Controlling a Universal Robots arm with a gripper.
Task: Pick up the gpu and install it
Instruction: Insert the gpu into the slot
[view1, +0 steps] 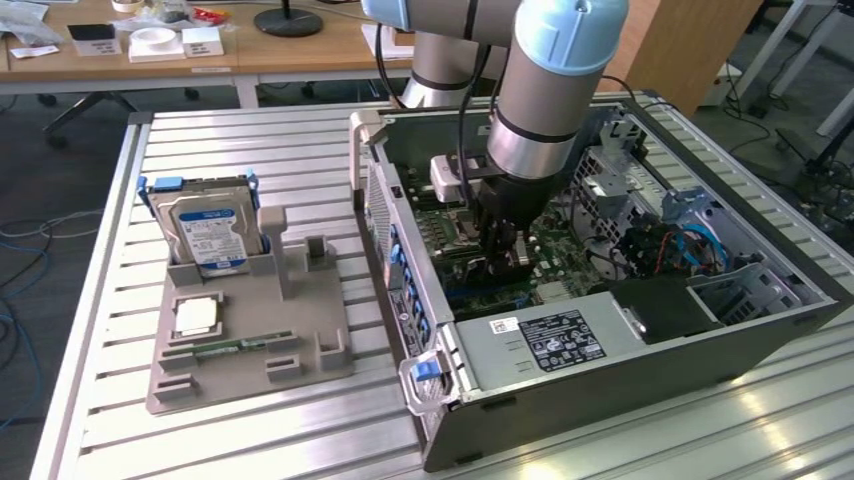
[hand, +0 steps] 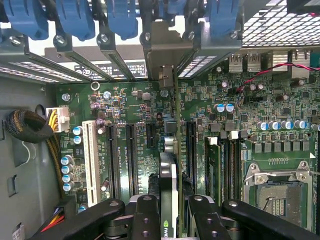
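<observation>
Installation is the step in hand, we judge. In the exterior view, our gripper (view1: 507, 255) is lowered inside the open computer case (view1: 747, 335), just over the motherboard (view1: 461, 225). On the exterior view's left, the grey fixture (view1: 254, 340) carries the hard drive (view1: 207, 235), well apart from the work.

In the wrist view, the gripper (hand: 170, 210) is pinched on the gpu (hand: 170, 187), which stands edge-on between the black fingers (hand: 146, 217), over the motherboard (hand: 135, 105) among the black expansion slots (hand: 131, 160). Whether its edge has entered a slot we cannot tell. We judge that seating calls for a straight press with the bracket lined up at the rear opening.
</observation>
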